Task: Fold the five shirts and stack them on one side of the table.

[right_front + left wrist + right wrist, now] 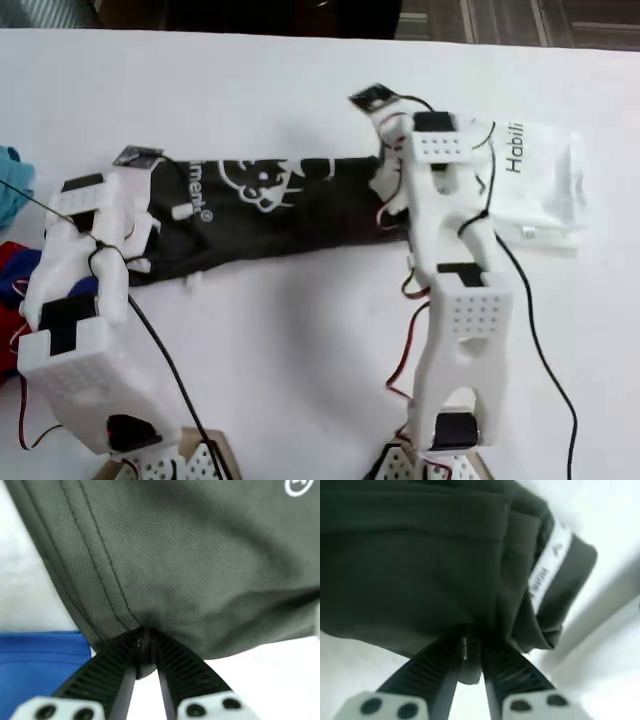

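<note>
Across the table (300,330) stretches the black shirt (280,205), pinched at both ends: the left gripper (144,645) is clamped on its hem, the right gripper (470,647) on its collar end. A folded white shirt (540,180) sits beside that collar end.

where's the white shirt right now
In the high view the white shirt lies folded at the right of the table, beside the right end of the black shirt, partly behind the right arm.

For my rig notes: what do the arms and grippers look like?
The left arm and right arm are white shells with dotted panels, black motors, red and black cables. The left gripper and right gripper have black ribbed fingers.
</note>
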You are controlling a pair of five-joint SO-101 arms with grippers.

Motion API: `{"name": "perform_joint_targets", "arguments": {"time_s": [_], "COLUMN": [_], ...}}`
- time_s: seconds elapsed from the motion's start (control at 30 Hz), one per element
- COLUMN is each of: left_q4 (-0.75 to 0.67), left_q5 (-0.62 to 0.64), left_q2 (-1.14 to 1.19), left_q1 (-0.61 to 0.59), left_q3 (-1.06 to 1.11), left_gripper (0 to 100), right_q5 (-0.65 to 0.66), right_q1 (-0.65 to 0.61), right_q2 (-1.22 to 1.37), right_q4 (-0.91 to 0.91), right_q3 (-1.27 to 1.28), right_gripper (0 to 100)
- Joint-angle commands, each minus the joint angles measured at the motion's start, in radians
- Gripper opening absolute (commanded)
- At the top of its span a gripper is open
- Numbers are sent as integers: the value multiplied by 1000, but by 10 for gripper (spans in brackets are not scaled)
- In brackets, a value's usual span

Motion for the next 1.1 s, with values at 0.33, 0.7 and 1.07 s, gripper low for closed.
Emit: {"name": "perform_joint_targets", "arguments": {"time_s": [0.33, 0.7, 1.07], "left_q4": [-35, -35, -32], "left_q5": [-9, -9, 17], "left_q2": [8, 8, 6], "left_q1": [0, 0, -3], "left_q3": [1, 1, 1], "left_gripper": [25, 25, 25], "right_q5": [2, -9, -57], "right_q1": [18, -51, -321], "right_q2": [-67, -269, -237], "right_q4": [111, -2, -194], "right_q3": [-9, 72, 238], "right_gripper": [20, 20, 20]}}
